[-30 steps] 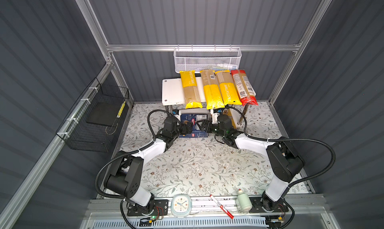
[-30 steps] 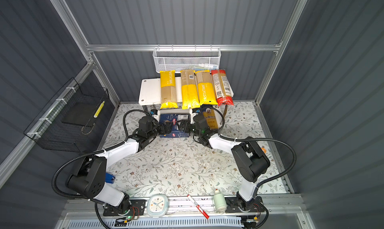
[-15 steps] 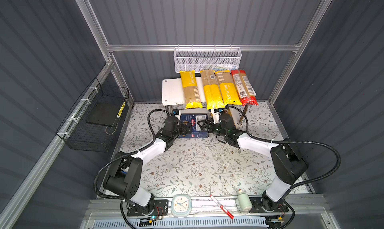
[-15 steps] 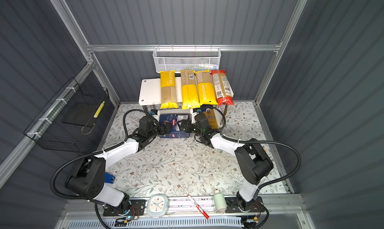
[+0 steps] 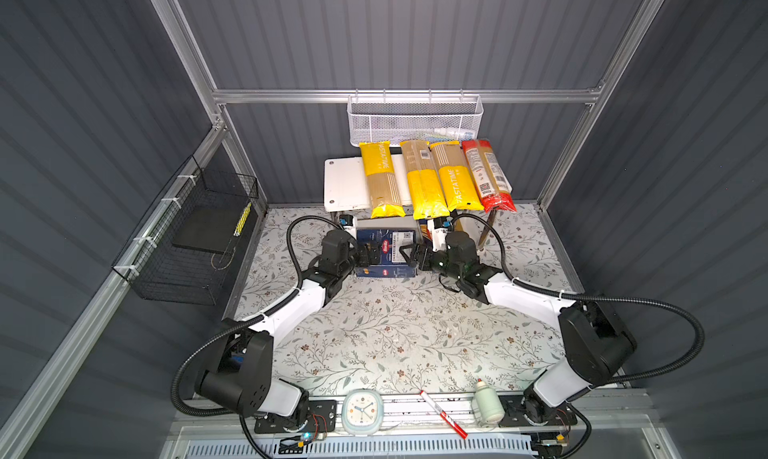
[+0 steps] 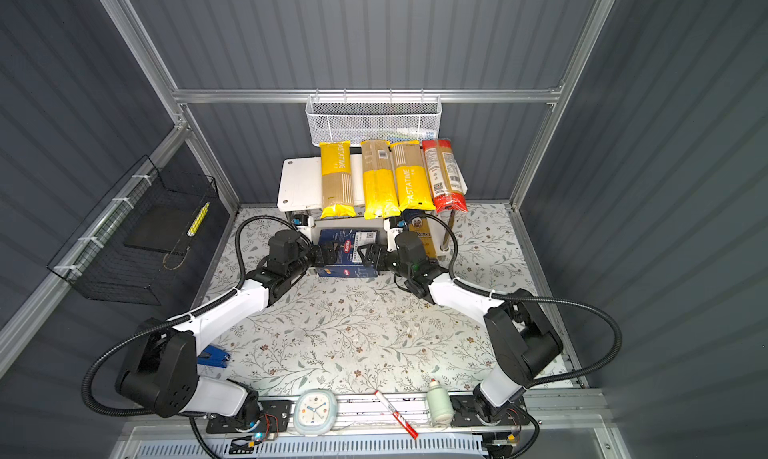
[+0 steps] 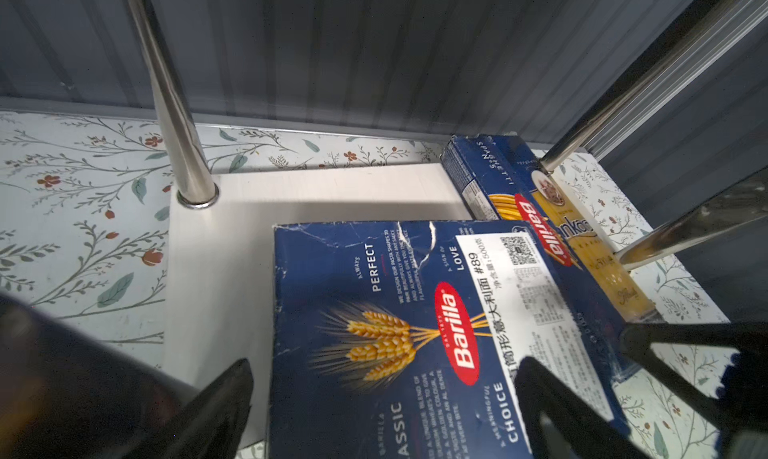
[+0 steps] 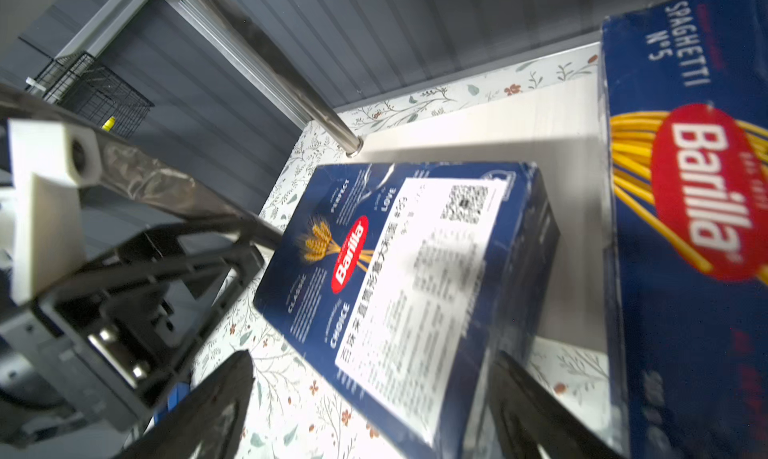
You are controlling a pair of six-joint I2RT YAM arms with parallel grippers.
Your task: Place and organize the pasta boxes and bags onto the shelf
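Cardboard, dark blue: wide pasta box (image 5: 388,249), back half on the lower board (image 7: 332,186) of the shelf (image 5: 345,182), front half overhanging the shelf's front edge.

Left gripper (image 7: 384,363): fingers spread across the box's side edge; whether it grips, I cannot tell.

Right gripper (image 8: 372,355): released, straddling the opposite corner.

Step, by judgement: seating this box. Next: a level push toward the shelf's back, clear of the narrow box (image 7: 498,186) alongside.

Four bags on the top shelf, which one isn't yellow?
The red-and-clear bag with the white label, at the right end of the row. The other three bags are yellow.
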